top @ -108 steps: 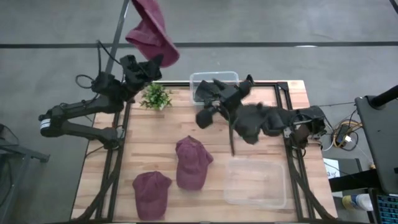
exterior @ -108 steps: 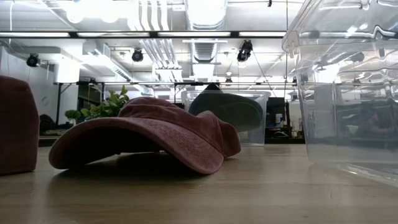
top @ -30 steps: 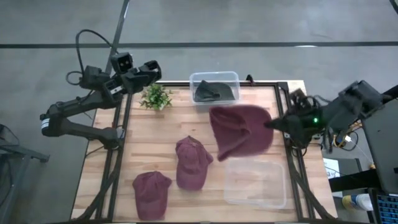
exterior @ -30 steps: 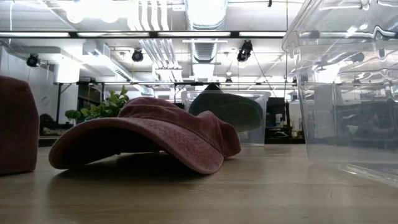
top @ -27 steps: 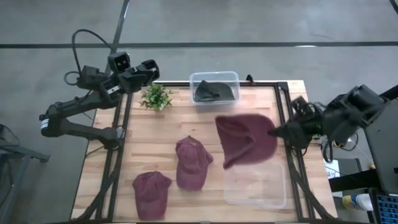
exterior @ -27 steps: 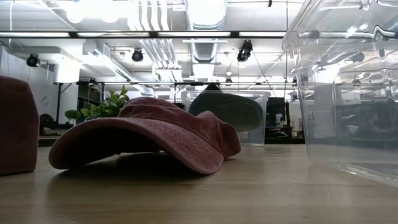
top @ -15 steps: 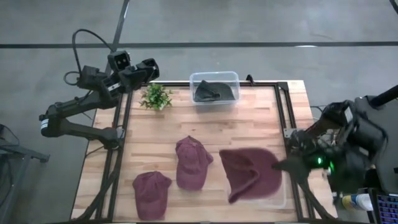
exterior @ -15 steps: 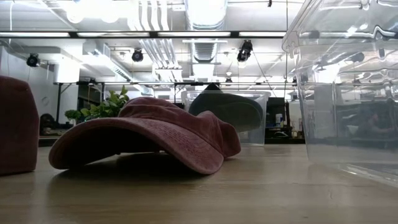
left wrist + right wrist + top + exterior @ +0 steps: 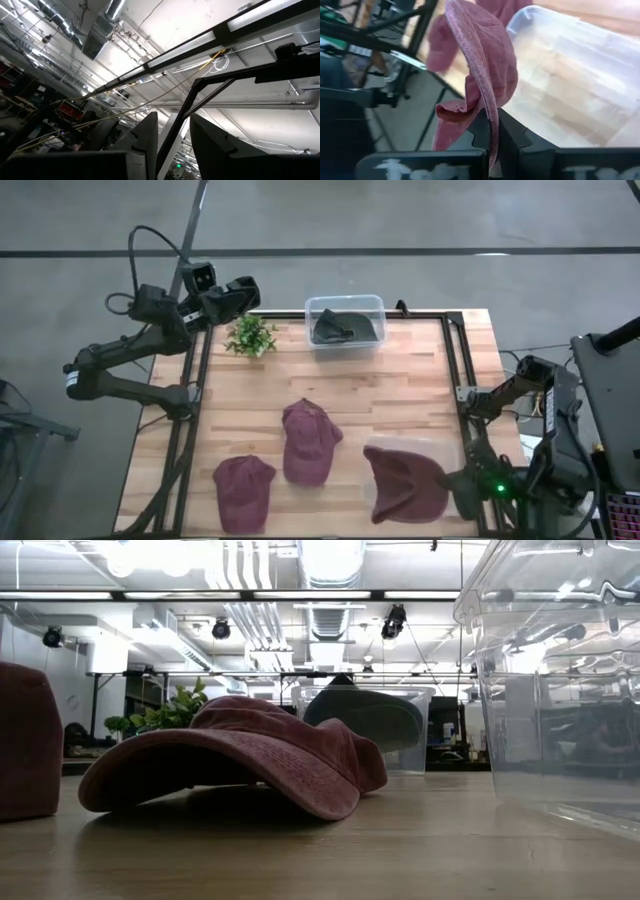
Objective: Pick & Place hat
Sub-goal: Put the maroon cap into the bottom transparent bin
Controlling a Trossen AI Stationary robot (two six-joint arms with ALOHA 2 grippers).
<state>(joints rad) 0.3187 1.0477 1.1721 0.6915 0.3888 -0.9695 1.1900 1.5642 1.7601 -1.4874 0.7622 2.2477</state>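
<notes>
Wooden planks form the table top (image 9: 400, 395), framed by black rails. At its near right corner the right gripper (image 9: 452, 480) has its fingers closed on the brim of a maroon fabric cap (image 9: 405, 483), which hangs over a clear plastic bin (image 9: 575, 85). 2 more maroon caps (image 9: 308, 442) lie on the wood to the left. At the far edge stands a small clear container (image 9: 345, 320) with a dark cap inside, beside a small green plant (image 9: 250, 336). The left gripper (image 9: 243, 293) waits beyond the far left corner, fingers apart, holding nothing.
</notes>
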